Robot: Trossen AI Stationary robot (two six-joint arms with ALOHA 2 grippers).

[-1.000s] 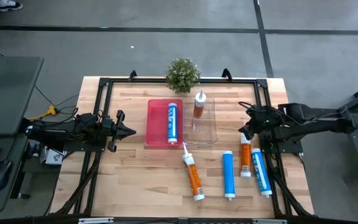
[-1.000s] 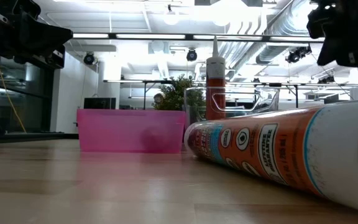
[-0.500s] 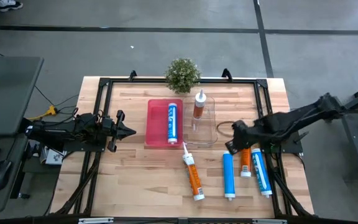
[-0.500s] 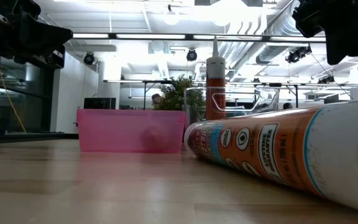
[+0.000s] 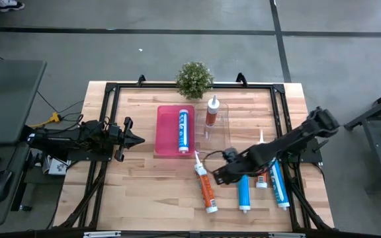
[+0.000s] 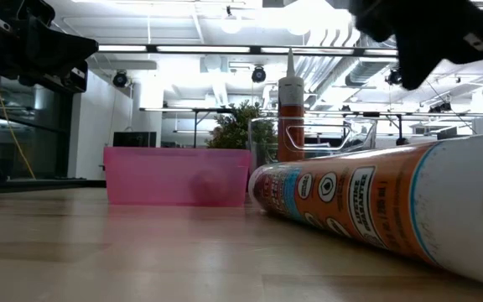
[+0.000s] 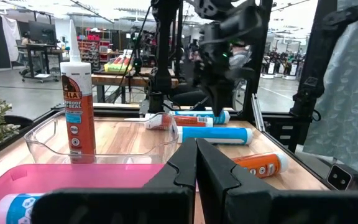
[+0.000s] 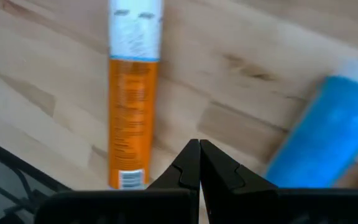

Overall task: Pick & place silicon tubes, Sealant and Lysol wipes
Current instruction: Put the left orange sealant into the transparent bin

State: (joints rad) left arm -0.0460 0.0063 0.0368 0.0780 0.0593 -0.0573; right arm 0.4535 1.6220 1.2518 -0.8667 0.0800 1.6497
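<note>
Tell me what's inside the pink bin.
One blue-and-white tube lies lengthwise in the pink bin; nothing else shows from above. The floor beneath the tube is covered.

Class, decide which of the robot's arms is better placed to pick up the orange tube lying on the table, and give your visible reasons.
The right. The right gripper hangs beside the orange tube, fingers shut, and its wrist view looks onto that tube. The left gripper waits at the table's left edge, beyond the pink bin.

Bright overhead lighting, ceiling glare, right wrist view blurred
</note>
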